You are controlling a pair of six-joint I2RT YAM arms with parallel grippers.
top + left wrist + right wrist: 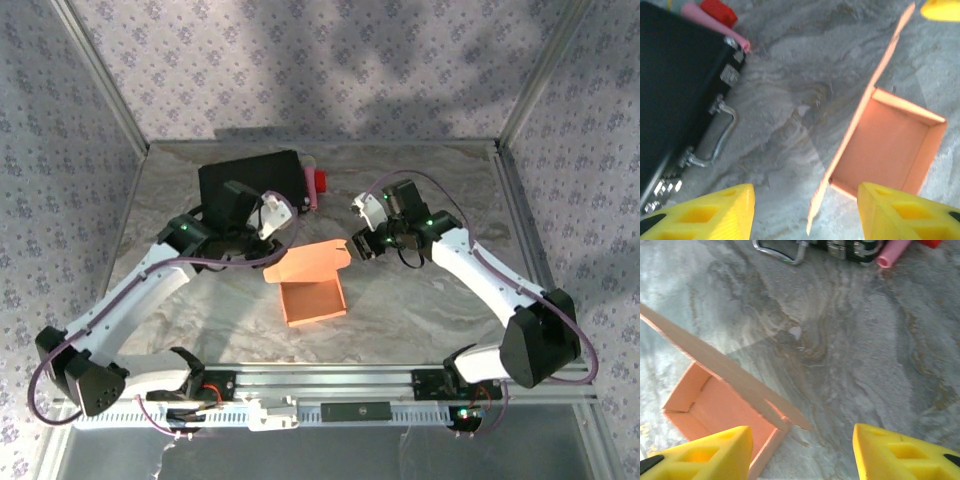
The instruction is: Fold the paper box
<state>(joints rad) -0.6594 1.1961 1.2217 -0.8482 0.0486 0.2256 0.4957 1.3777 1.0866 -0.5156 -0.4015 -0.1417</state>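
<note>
No writing, label, brand, number or sign can be read on the paper box (312, 290), the black case (250, 180) or the marbled counter (420, 310), though the small dark plate (357, 411) on the rail (400, 378) may carry a mark too small to tell.

In the left wrist view the black case (675, 75) runs off the left and top edges, and the pink thing (692, 11) and red thing (719, 11) beyond it are cut by the top edge and too blurred to name. The yellow fingers (715, 215) of the left claw (805, 202) are cropped at the bottom. In the right wrist view the paper box (715, 405) loses its near corner behind a finger (705, 452) of the right claw (801, 435)
</note>
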